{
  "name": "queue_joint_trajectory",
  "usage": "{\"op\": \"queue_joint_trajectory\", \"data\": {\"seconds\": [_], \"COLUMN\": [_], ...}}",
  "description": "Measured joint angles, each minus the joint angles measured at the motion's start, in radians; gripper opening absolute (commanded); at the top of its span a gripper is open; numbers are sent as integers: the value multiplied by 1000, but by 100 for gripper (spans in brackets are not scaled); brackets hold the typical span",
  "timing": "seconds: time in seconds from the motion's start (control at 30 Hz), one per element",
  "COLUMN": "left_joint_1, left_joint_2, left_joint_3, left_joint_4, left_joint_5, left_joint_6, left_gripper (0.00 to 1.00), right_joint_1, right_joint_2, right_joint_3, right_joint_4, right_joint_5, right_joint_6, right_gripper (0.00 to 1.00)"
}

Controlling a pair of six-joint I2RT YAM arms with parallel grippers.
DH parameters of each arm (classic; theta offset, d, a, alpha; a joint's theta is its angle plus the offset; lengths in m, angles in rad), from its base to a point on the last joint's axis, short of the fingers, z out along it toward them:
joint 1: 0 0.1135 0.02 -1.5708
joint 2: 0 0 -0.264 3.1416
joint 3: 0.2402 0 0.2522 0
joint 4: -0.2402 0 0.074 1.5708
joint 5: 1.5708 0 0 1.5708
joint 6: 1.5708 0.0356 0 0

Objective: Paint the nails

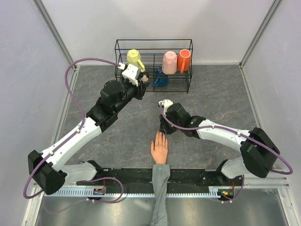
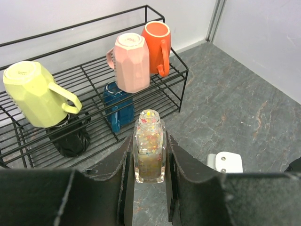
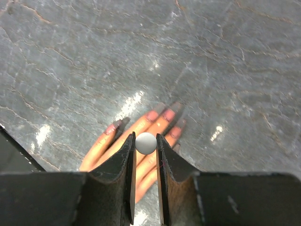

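**Right gripper** [image 3: 146,139]: jaws clamped on a white cap [image 3: 146,143], round and seen end-on. Any brush under it is hidden. Directly beneath lie the nails [image 3: 168,114], pinkish tips on the fingers of the mannequin hand [image 3: 106,150]. The hand rests back-up at the middle of the worktop's near edge, fingers pointing toward the far edge.

**Left gripper** [image 2: 149,141]: jaws closed on a small polish bottle [image 2: 149,153] of glittery fluid, held upright just before the wire rack [image 2: 94,77] at the far edge.

**Handling, as judged:** the nails are tiny, stiff and smooth, to be stroked, not gripped. The hand looks light and unfixed, so pressure may shift it. The hold belongs on the cap.

**Views:** only the right wrist view resolves the nails. Only the overhead view shows the grey sleeve [image 1: 160,197] crossing the near edge. Only the left wrist view shows the bottle's contents.
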Motion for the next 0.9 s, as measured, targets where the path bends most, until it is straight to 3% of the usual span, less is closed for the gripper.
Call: {"op": "queue_joint_trajectory", "data": {"seconds": [0.9], "left_joint_1": [70], "left_joint_2": [33], "left_joint_3": [18], "left_joint_4": [-32], "left_joint_5": [53], "left_joint_6": [-42], "left_gripper": [2], "right_joint_1": [-3], "right_joint_2": [100], "right_joint_3": [90], "right_joint_4": [-19], "right_joint_5": [90], "right_joint_6": [-10], "right_gripper": [0]}}
